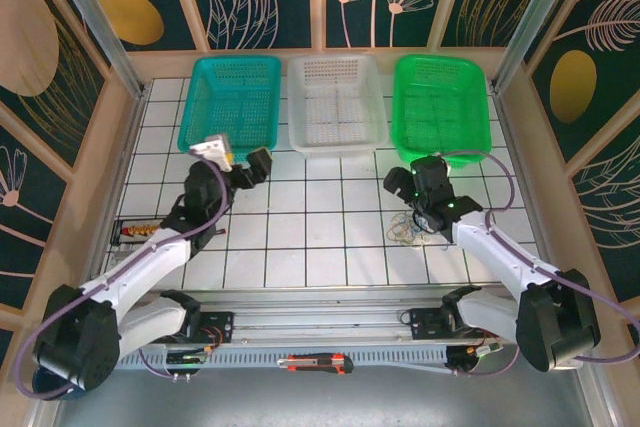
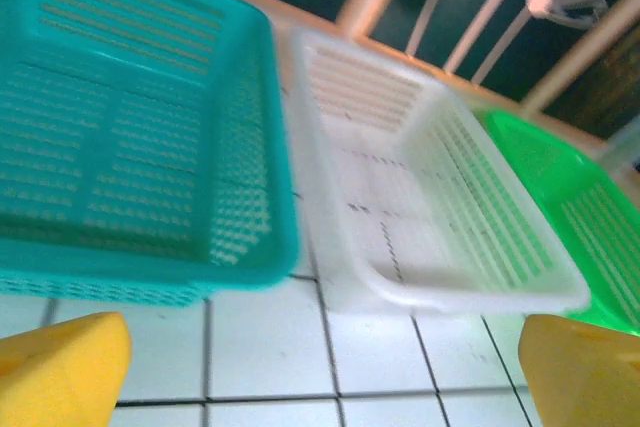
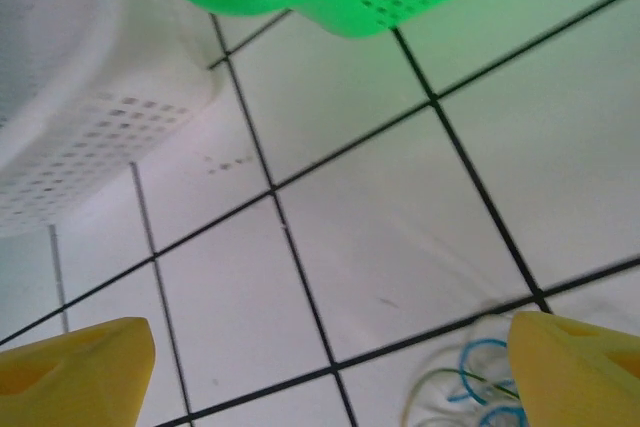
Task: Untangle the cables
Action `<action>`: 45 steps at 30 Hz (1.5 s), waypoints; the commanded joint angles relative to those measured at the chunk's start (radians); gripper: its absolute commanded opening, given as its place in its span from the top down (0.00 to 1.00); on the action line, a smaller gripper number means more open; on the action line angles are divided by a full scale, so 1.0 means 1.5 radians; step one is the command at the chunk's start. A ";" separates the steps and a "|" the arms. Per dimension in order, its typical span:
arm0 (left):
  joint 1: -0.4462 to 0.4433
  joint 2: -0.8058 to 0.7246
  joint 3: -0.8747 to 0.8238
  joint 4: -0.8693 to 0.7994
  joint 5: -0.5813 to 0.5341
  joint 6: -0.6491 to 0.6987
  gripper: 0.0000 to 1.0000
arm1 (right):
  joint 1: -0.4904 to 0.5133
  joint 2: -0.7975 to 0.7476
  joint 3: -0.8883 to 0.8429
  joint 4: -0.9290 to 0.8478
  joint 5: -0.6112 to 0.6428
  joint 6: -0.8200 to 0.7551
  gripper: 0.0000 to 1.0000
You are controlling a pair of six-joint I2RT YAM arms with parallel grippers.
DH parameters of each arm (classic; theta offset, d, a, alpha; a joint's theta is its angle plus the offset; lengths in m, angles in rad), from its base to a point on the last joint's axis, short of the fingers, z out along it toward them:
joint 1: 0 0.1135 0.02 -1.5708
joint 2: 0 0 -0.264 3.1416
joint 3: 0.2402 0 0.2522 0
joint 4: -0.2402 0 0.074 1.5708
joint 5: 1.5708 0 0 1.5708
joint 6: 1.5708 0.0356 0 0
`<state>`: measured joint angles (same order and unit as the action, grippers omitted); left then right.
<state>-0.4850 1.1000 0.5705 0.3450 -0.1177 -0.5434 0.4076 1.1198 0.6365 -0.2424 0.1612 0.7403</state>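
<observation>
The cables lie in a small tangle of blue, whitish and olive loops on the white tiles, right of centre. In the right wrist view the cables show at the bottom right, just inside the right yellow fingertip. My right gripper hovers just beyond the tangle, and the right gripper is open with tile and some cable loops showing between its fingers. My left gripper is far from the cables, near the teal basket. The left gripper is open and holds nothing.
Three baskets stand side by side at the back: teal, white, green. A small rack of parts lies at the left edge. A red and black cutter rests on the near rail.
</observation>
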 commanded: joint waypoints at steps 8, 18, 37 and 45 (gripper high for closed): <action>-0.104 0.098 0.088 -0.091 -0.063 0.020 0.01 | 0.027 -0.007 -0.037 -0.106 0.050 0.107 0.01; -0.104 0.098 0.084 -0.074 -0.051 0.013 0.01 | 0.114 0.050 -0.062 0.009 -0.029 0.140 0.01; -0.103 0.037 0.043 -0.061 -0.061 -0.026 0.01 | 0.267 0.312 0.207 0.232 -0.151 0.123 0.03; -0.104 0.018 0.024 -0.039 -0.039 -0.036 0.01 | 0.250 0.124 0.099 0.131 -0.029 0.097 0.04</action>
<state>-0.6373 1.1412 0.6231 0.2428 -0.1902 -0.5781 0.7944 1.3941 0.8459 0.0448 0.0097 0.9157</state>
